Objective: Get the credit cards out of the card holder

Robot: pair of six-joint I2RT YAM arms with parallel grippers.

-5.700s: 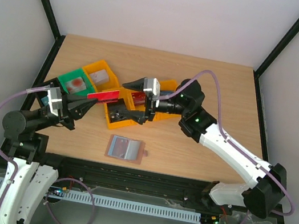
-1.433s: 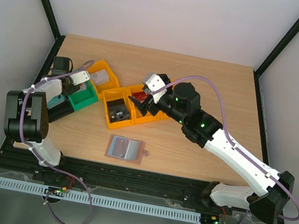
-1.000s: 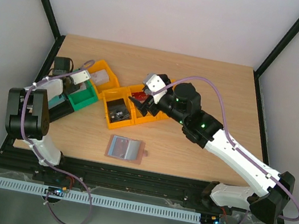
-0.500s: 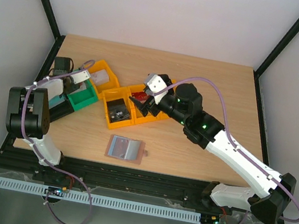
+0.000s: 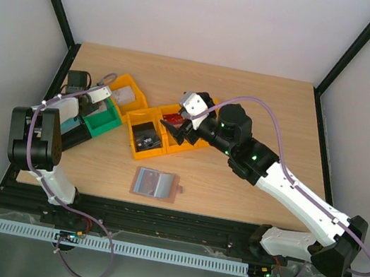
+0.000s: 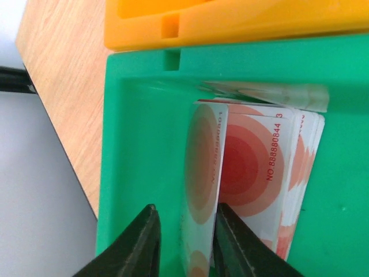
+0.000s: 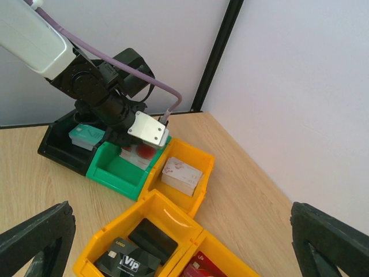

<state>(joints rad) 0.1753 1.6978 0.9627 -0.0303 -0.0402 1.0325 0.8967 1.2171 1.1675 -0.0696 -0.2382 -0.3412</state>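
I am watching the left gripper [image 6: 185,216] reaching down inside the green bin [image 6: 132,150]. Its jaws are standing narrow, straddling the front card [image 6: 202,167], a white one printed with red rings. That card is standing on edge against the stack of matching cards [image 6: 259,167] taking up only part of the green bin. A sliver of green is showing between one finger and the card, so I am reading this as a loose straddle and not a pinch.

The right gripper [image 7: 181,208] is hanging wide and empty over the orange bins [image 5: 130,136] sitting just right of the green bin.

The card holder [image 5: 154,183] is lying open, blue lining up, well apart from the green bin. It is nearer the arm bases and off to the green bin's right, and neither arm is touching it. I cannot tell from here whether any cards are left in its slots.

I am judging this as the drop-off step, with a pulled card being set down among its likes. Next I am wanting the left jaws parted enough to clear both faces. After that comes a straight lift out of the green bin, so the card is not dragged up or tipped over the wall. Only then am I checking the card holder for anything left in it.
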